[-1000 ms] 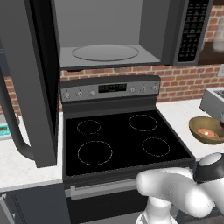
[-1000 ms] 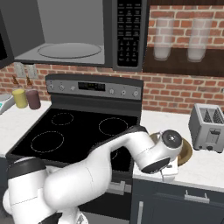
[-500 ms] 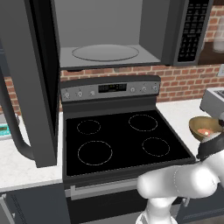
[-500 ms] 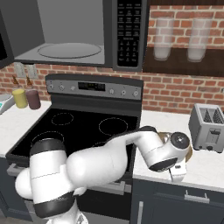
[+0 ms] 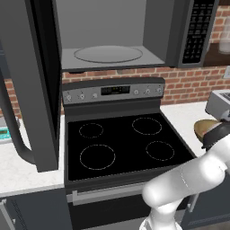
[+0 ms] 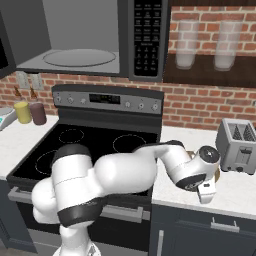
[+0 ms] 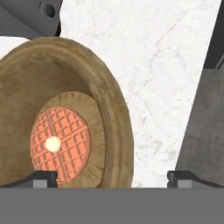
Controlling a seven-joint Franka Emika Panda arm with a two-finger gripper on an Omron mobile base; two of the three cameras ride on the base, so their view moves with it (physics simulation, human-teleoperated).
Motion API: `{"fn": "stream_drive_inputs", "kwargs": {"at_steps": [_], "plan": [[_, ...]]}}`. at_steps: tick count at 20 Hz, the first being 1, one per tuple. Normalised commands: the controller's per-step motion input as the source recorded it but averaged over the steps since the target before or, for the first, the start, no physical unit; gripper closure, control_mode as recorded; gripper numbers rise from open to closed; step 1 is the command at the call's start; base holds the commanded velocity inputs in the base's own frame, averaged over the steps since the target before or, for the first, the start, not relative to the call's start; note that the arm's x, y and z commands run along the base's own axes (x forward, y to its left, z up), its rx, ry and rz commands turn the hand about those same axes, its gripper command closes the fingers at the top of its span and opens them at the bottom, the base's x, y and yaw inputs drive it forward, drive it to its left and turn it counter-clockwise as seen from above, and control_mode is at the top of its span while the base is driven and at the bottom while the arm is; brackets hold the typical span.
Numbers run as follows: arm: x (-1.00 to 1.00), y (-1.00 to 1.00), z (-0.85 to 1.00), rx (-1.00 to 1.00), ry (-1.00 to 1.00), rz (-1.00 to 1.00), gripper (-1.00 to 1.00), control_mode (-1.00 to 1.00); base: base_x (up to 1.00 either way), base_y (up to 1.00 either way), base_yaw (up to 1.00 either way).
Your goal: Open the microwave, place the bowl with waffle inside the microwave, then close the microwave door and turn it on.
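While the arm reaches right over the counter (image 7: 166, 78), its fingers (image 7: 43, 177) straddle the bowl (image 7: 107, 109) rim, released.

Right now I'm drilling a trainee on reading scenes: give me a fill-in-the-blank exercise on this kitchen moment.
1. The microwave door stands ____.
2. The waffle lies inside the ____.
3. The bowl rests on the counter between the stove and the ____.
4. The hand hovers over the bowl's rim with its fingers ____.

Missing words: open; bowl; toaster; open
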Motion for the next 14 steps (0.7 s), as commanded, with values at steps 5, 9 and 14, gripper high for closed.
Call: {"fn": "stream_drive_inputs", "kwargs": {"at_steps": [5, 9, 14], "plan": [[0.09, -0.03, -0.31, 0.00, 0.00, 0.00, -1.00, -1.00, 0.00, 0.00, 0.00], [0.00, -0.02, -0.30, 0.00, 0.00, 0.00, -1.00, -1.00, 0.00, 0.00, 0.00], [0.06, 0.00, -0.25, -0.05, 0.00, 0.00, -1.00, -1.00, 0.00, 0.00, 0.00]]}}
